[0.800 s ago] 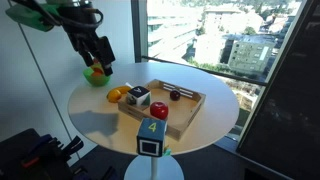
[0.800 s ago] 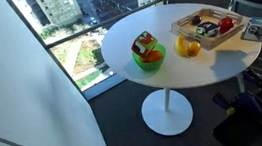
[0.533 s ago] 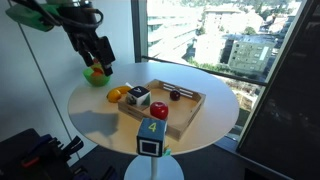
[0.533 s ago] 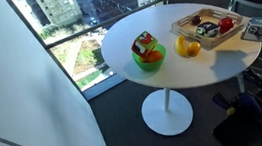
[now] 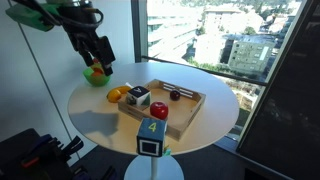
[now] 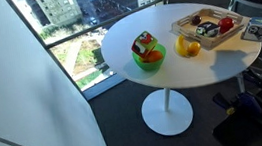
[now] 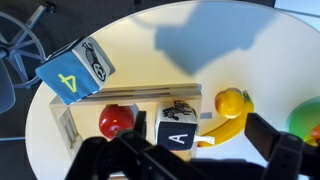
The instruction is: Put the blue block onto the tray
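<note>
The blue block (image 5: 152, 135) stands at the round table's near edge, just outside the tray, with its yellow-green "4" face showing. It also shows in the other exterior view (image 6: 257, 29) and in the wrist view (image 7: 75, 72). The light wooden tray (image 5: 187, 108) lies mid-table, also visible in an exterior view (image 6: 182, 28) and in the wrist view (image 7: 150, 94). It holds a white-and-black cube (image 5: 138, 96) and a dark red fruit (image 5: 175, 95). My gripper (image 5: 97, 55) is open and empty, high up and apart from the block. In the wrist view its fingers (image 7: 190, 165) frame the bottom edge.
A green bowl (image 5: 97, 73) with fruit sits at the table's far side, also in an exterior view (image 6: 149, 59). A banana and a yellow fruit (image 7: 225, 108) lie beside the tray. The white table (image 5: 215, 95) stands next to large windows. The arm's shadow falls on the tabletop.
</note>
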